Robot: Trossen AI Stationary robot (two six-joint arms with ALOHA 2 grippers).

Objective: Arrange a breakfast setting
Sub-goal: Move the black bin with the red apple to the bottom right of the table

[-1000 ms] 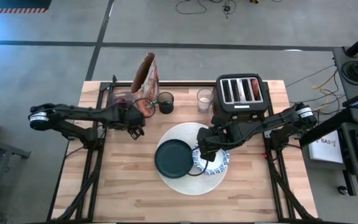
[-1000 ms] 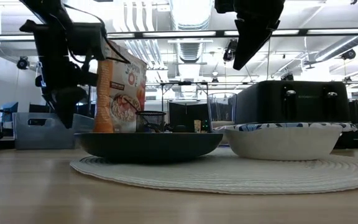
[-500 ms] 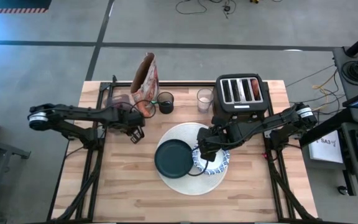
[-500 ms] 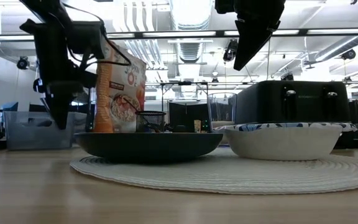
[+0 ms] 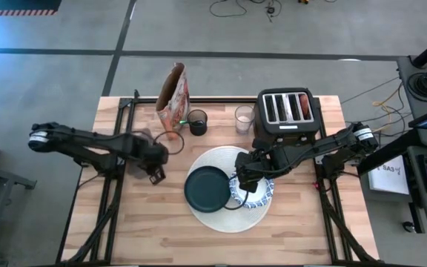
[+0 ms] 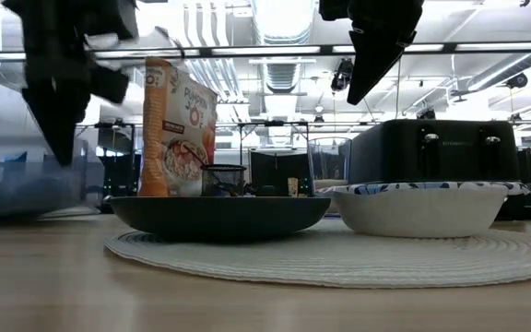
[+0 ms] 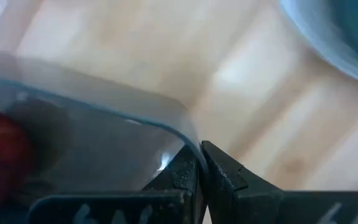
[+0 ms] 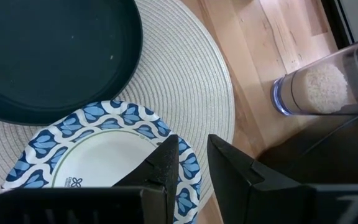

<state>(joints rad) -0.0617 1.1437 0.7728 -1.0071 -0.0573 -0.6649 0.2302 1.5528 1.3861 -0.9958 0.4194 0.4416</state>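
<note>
Workshop ceiling lights glare behind a wooden table [image 5: 154,222]. Left of centre in the high view, the left gripper [image 7: 199,163] is pinched tight on the rim of a clear container [image 7: 92,130] holding the red apple [image 7: 2,152]; I'd drag it slowly and level. At centre, the right gripper [image 8: 191,163] hangs slightly parted, empty, over the patterned bowl [image 8: 114,155], beside the green plate [image 5: 206,188] on the white mat [image 5: 221,221].
</note>
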